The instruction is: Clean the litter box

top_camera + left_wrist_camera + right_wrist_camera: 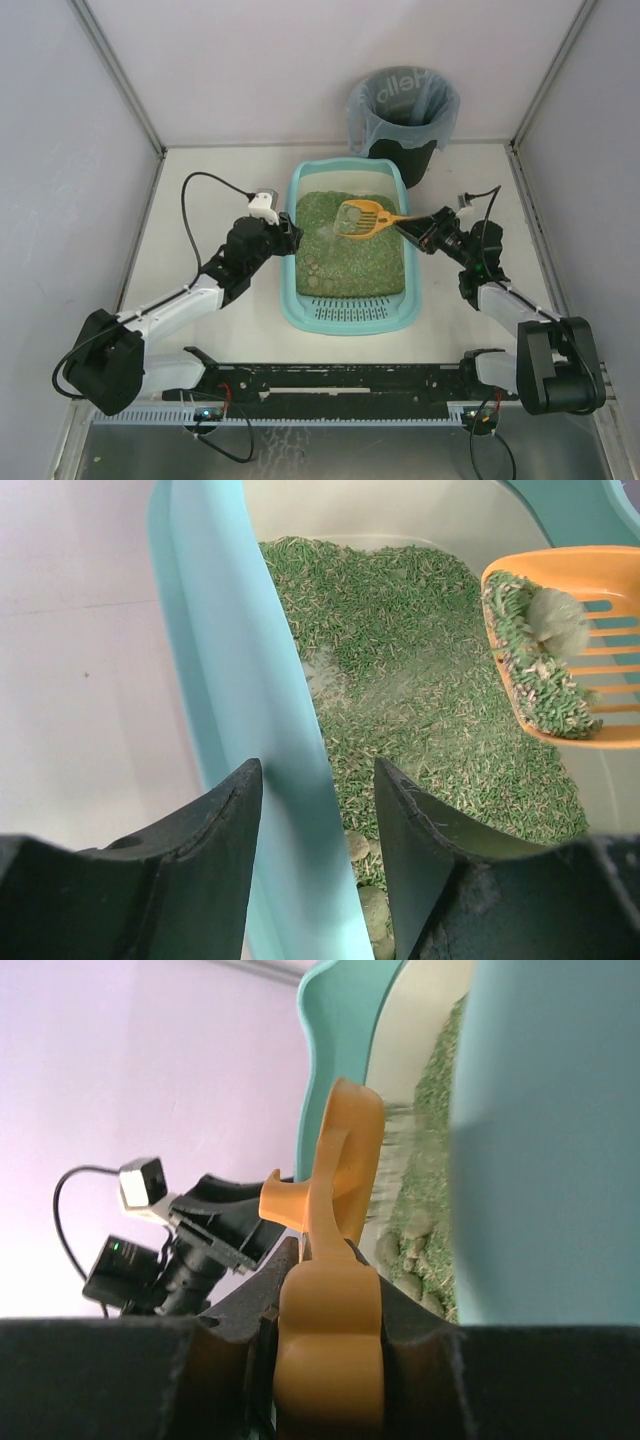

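**Litter box wall between open jaws on one side, loaded scoop held up on the other**

Left gripper [318, 770]: the jaws are stood partway apart with the left wall of the litter box [230, 630] between them, one finger outside and one inside. It isn't clamped on that wall yet, and litter shows in the gap on the inner side. Right beside the inner finger a few pale rounded clumps [360, 845] can be seen lying in the green litter [400, 610]. A thinner, dusty patch is seen a bit further ahead of the fingertips. Out past that, off to the inner side, the orange scoop [600, 570] is held above the litter, loaded with pellets and one pale lump.

Right gripper [330, 1290]: the jaws are closed tight on the scoop's handle, which fills the gap between the fingers. From the fingertips the scoop is carried out over the box's right wall, and from this wrist it's seen edge-on.

Further out, the box is seen lying flat on the table [200, 200] between the two grippers, with its slotted grille ledge [350, 313] at the end nearest the arm bases. Well beyond both sets of jaws, a black bin [403, 110] with a grey-blue liner is stood just behind the box's far right corner
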